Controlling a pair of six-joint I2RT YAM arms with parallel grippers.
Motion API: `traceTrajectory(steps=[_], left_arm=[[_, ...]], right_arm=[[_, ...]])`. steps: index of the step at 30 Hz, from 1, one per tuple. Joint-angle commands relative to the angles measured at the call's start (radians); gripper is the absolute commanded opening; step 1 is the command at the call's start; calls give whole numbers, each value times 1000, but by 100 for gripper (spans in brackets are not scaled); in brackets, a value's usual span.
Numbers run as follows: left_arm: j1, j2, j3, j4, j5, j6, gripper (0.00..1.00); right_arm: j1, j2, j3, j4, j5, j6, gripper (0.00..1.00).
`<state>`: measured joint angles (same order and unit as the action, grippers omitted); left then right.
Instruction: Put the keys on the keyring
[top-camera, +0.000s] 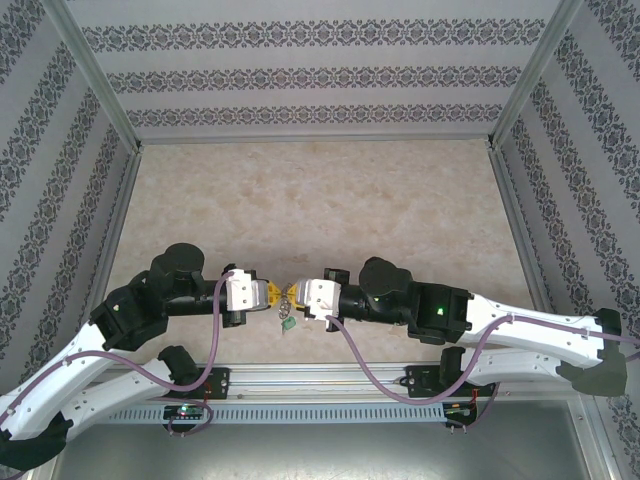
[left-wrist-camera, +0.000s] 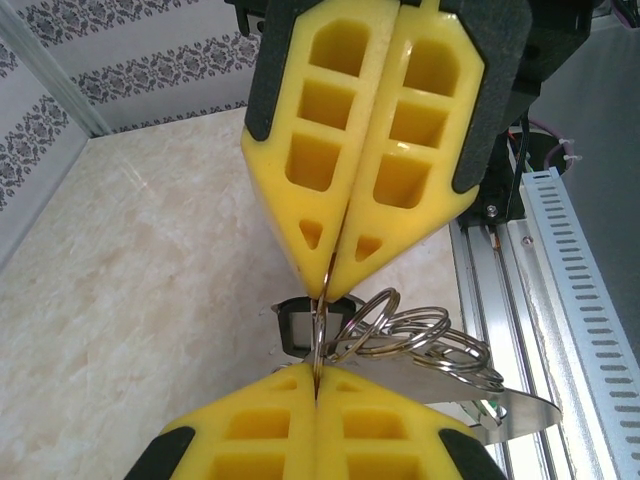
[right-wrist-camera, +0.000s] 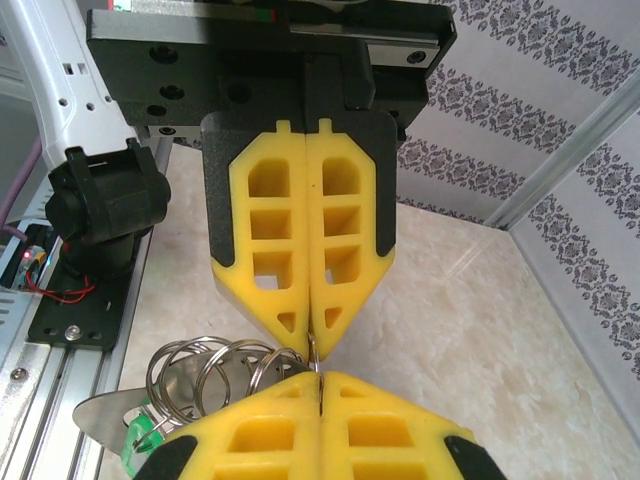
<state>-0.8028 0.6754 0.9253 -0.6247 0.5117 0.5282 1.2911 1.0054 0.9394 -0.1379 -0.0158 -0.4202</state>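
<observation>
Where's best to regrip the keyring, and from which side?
Pinch the keyring by the bare end of its flat grey plate, across the thin faces, coming from the rail side. The split rings crowd the other end.

A beige marbled table top (top-camera: 320, 190) takes the middle of the frame. Walls with dark patterned stripes (top-camera: 320, 70) stand at the top, left and right. Aluminium posts (top-camera: 95, 75) stand in the upper corners. A white slotted rail (top-camera: 330, 410) runs along the bottom.

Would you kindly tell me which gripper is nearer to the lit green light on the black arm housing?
Right. The green light sits on the right arm, behind the right gripper; the left gripper lies beyond it, tip to tip, farther left.
</observation>
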Motion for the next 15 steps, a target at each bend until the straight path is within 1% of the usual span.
traceTrajectory(steps=[1,8,15], left_arm=[[8,0,31,-11,9,47,0],[8,14,54,-49,0,99,0],[8,3,50,-35,-5,105,0]], right_arm=[[-11,14,37,16,-38,26,0],[-23,13,45,11,-35,54,0],[-38,25,50,-6,-22,89,0]])
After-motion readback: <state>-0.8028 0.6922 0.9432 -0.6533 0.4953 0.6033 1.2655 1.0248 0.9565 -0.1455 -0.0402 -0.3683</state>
